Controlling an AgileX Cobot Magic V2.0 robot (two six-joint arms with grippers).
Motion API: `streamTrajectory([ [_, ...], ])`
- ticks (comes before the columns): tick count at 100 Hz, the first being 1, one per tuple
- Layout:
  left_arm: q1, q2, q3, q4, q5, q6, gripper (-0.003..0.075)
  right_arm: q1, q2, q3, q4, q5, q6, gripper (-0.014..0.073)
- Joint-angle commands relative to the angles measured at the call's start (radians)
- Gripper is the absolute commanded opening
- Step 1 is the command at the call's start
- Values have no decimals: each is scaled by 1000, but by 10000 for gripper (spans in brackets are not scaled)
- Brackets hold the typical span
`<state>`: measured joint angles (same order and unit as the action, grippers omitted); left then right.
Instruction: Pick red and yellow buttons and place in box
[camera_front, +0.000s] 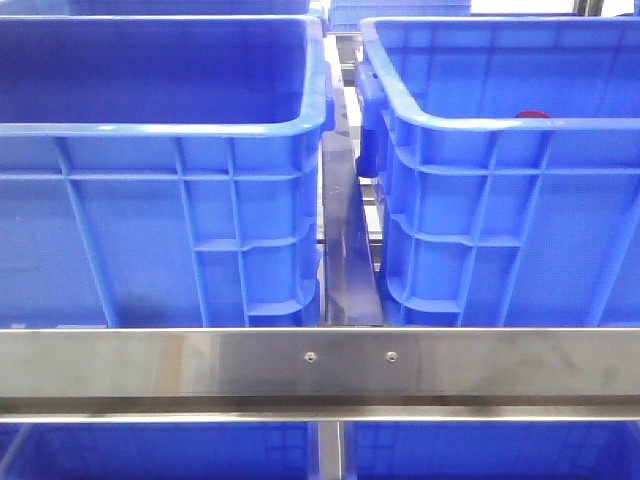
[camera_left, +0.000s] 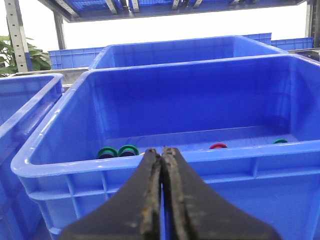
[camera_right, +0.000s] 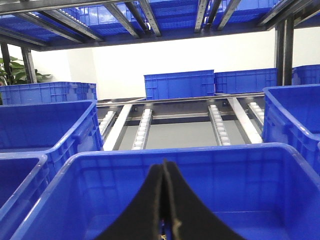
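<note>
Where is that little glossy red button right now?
In the left wrist view, the glossy red button lies on the floor of the big blue plastic crate, behind its near wall, between two green rings and another green piece.

Bright, blown-out backlight behind; soft focus; glare on the steel rail.

No readable text, labels, brand marks or numbers in any view. Crate walls are plain blue moulded plastic, nothing printed or embossed that can be made out. Steel rail across the front shows two screw heads only, no markings. Rack uprights and roller tracks carry no signs or tags.
</note>
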<state>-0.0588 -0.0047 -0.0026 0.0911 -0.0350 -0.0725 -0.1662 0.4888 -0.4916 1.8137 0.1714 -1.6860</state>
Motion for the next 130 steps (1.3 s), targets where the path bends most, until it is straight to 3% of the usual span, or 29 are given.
streamTrajectory([
  [1,2,-31,47,-9,-80,0,-19,1,3,-28,39,28,-6,-68],
  [66,2,-31,47,-9,-80,0,-19,1,3,-28,39,27,-6,-68],
  [83,2,-31,47,-9,-80,0,-19,1,3,-28,-22,-1,6,-68],
  [90,2,-31,47,-9,-80,0,-19,1,3,-29,-133,14,72,-68],
  [97,2,-31,47,-9,-80,0,-19,1,3,-31,-302,23,218,-68],
  [113,2,-31,47,-9,-80,0,-19,1,3,-31,-787,18,716,-68],
  [130,2,-31,47,-9,-80,0,-19,1,3,-31,-1159,-12,1108,-68],
])
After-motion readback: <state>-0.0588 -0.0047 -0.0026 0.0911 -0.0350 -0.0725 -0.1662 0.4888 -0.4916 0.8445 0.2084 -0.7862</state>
